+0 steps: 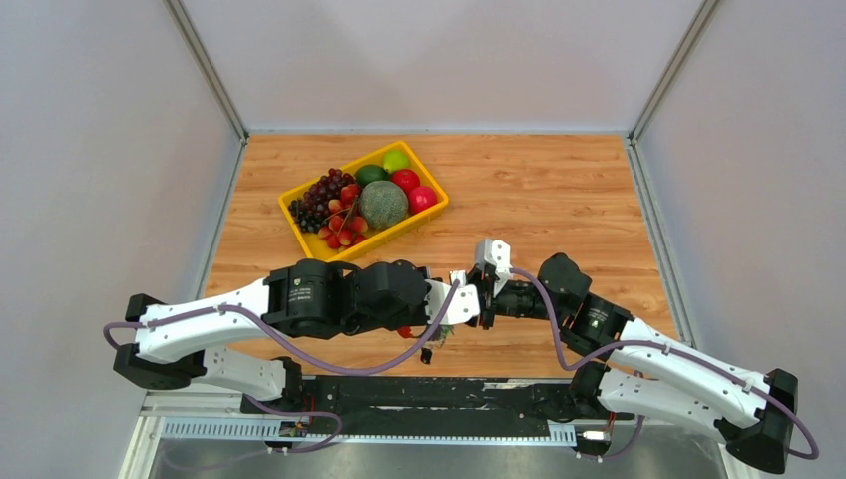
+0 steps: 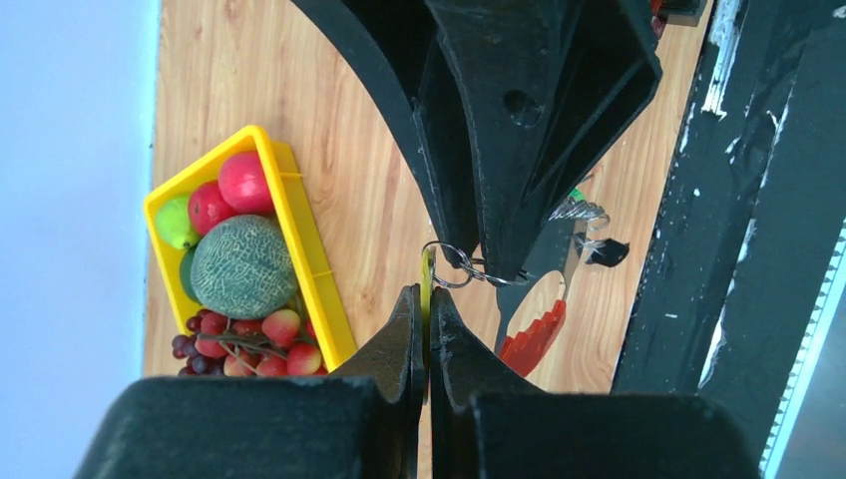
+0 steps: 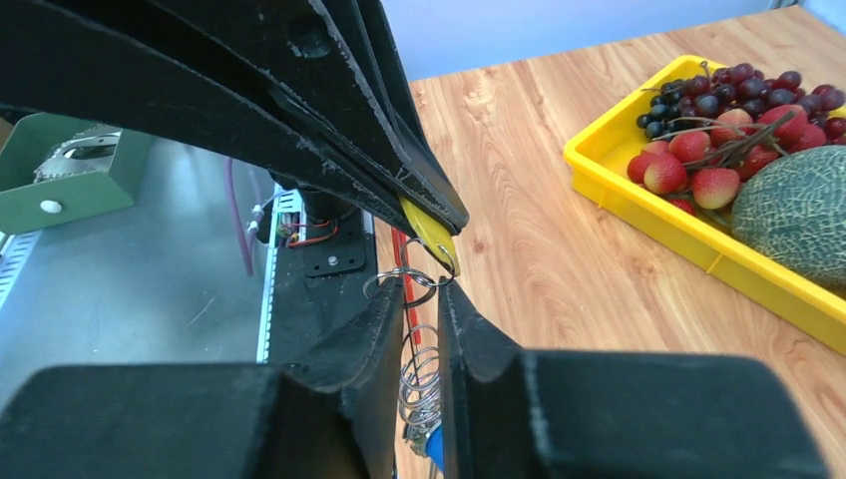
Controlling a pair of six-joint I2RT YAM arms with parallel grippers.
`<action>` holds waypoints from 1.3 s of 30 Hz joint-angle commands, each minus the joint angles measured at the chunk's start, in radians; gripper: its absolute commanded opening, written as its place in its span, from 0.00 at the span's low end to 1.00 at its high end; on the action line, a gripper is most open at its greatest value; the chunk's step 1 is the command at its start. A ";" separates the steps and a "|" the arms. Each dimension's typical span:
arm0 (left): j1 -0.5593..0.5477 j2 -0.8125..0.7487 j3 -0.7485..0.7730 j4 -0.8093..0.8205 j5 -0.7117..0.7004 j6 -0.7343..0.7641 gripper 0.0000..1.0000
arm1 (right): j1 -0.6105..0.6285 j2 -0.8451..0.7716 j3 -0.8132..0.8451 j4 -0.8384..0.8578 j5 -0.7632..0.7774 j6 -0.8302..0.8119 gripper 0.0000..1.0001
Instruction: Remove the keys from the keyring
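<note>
My left gripper (image 2: 427,309) is shut on the flat yellow head of a key (image 2: 427,274), seen edge-on between its fingers. That yellow key (image 3: 431,235) hangs on a thin silver ring of the keyring (image 3: 404,281). My right gripper (image 3: 424,299) is slightly open at the keyring from the other side, with a coil of silver rings (image 3: 419,384) and a blue key (image 3: 436,451) hanging between its fingers. The red oval tag (image 2: 534,337) and a black key (image 2: 604,249) dangle below. In the top view both grippers meet tip to tip (image 1: 477,301) above the table's near edge.
A yellow fruit tray (image 1: 289,197) with grapes, a melon, apples and strawberries stands at the back left of the wooden table; it also shows in the left wrist view (image 2: 299,249) and the right wrist view (image 3: 678,225). The black base rail (image 1: 429,394) runs along the near edge.
</note>
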 commanded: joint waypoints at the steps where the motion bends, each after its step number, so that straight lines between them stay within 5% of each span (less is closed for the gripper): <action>1: 0.016 -0.012 0.018 0.129 -0.033 -0.045 0.00 | 0.029 -0.046 -0.001 0.020 0.024 -0.006 0.23; 4: 0.016 -0.008 0.018 0.125 -0.034 -0.052 0.00 | 0.030 -0.096 -0.007 -0.001 0.136 -0.007 0.26; 11: 0.016 0.016 0.033 0.087 -0.077 -0.081 0.00 | 0.030 -0.234 -0.052 -0.041 0.247 -0.024 0.52; 39: 0.016 0.086 0.126 0.033 -0.053 -0.131 0.00 | 0.029 -0.124 -0.041 0.033 0.225 -0.029 0.39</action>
